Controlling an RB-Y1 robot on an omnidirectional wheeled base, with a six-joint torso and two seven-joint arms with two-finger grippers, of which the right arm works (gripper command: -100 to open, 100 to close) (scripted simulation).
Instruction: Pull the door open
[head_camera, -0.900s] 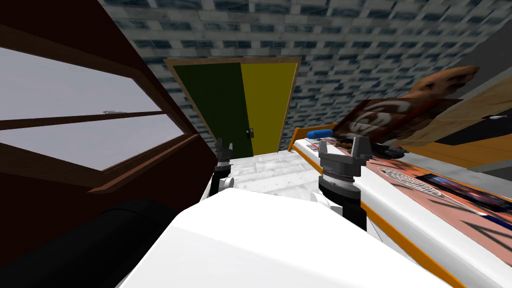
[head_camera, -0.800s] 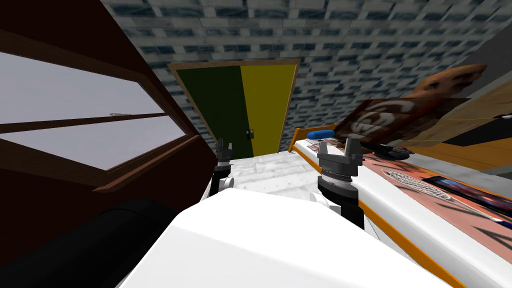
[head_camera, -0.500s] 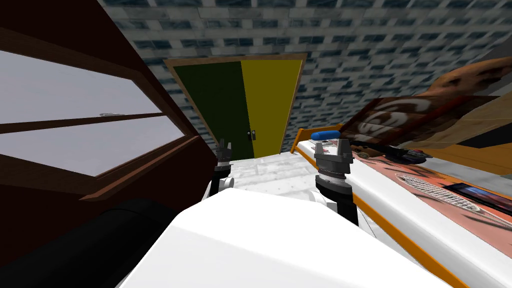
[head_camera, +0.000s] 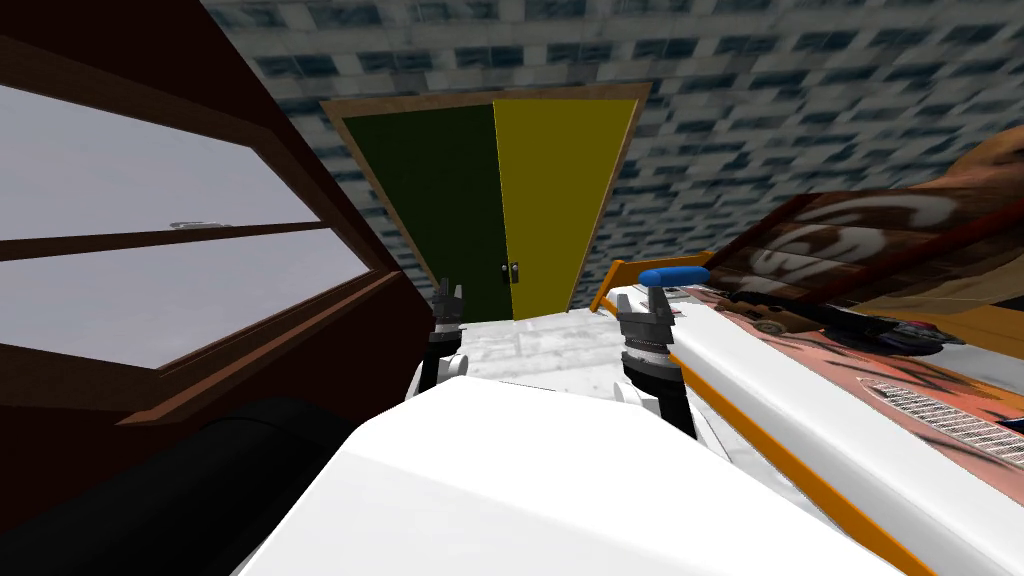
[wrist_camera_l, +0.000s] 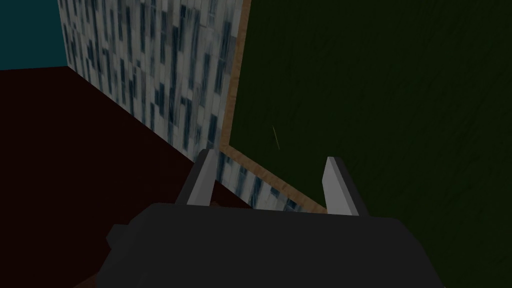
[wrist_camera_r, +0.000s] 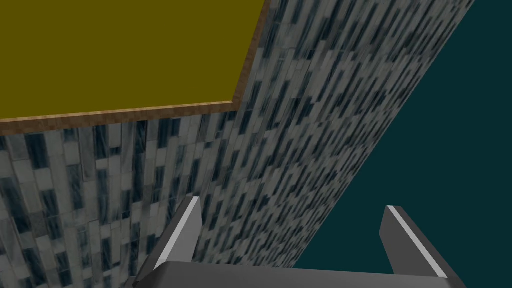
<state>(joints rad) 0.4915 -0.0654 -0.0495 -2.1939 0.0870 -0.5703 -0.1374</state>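
My left gripper (head_camera: 447, 293) hangs open, facing the dark green half of the door (head_camera: 440, 200). The handles (head_camera: 512, 272) lie ahead, slightly to its right and well apart. My right gripper (head_camera: 648, 302), also open, sits farther off.

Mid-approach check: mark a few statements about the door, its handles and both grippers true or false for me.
1. The door has a dark green panel and a yellow panel. True.
2. The left gripper is shut on the handles. False: its fingers stand apart, hold nothing, and are clear of the handles.
3. The right gripper is open. True.
4. The door stands wide open. False: both panels look flush in the frame.
5. A blue object lies at the end of the counter nearest the door. True.
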